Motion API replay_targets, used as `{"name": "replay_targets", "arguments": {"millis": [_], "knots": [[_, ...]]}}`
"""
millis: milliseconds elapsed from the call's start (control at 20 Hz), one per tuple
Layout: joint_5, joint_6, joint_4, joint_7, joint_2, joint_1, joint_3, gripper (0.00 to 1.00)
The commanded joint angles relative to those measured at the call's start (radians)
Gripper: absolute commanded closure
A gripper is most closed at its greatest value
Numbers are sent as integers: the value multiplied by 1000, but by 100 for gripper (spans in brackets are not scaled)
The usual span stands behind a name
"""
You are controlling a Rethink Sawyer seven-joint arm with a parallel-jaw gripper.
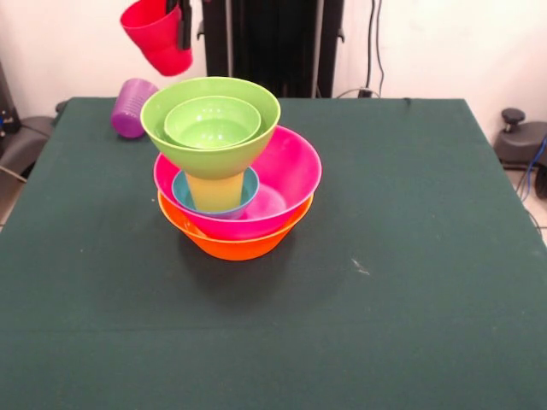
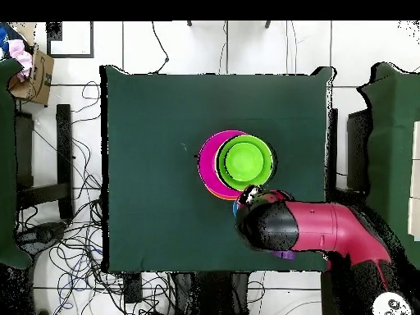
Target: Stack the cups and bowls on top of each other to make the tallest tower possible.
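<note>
Orange and pink bowls are sitting nested at the bottom of the tower, the orange bowl resting on the dark green desk and the pink bowl inside it. The front view is showing what the overhead view is hiding: a blue bowl lying inside the pink one, a yellow cup standing upright in it, and a medium green bowl perching on that cup with a small green bowl nested within. From above, the green bowls and the pink and orange rims are showing. The front view is also catching the gripper hanging at the top edge, its jaws clamping the rim of a red cup that is tilting in the air, up and to the left of the tower. A purple cup is lying on its side near the desk's far left edge. The overhead view alone is showing the red and black arm reaching in over the desk's edge beside the tower. No writing is readable anywhere.
</note>
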Motion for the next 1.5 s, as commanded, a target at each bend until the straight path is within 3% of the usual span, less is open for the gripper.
{"name": "replay_targets", "arguments": {"millis": [50,450,850,1200,1500], "knots": [[50,86,-62,70,-2,40,-50,100],[81,107,-95,114,-1,112,-79,100],[62,27,-138,197,87,217,-158,100],[54,-64,-168,208,166,268,-223,100],[66,-105,-168,189,185,288,-264,100]]}}
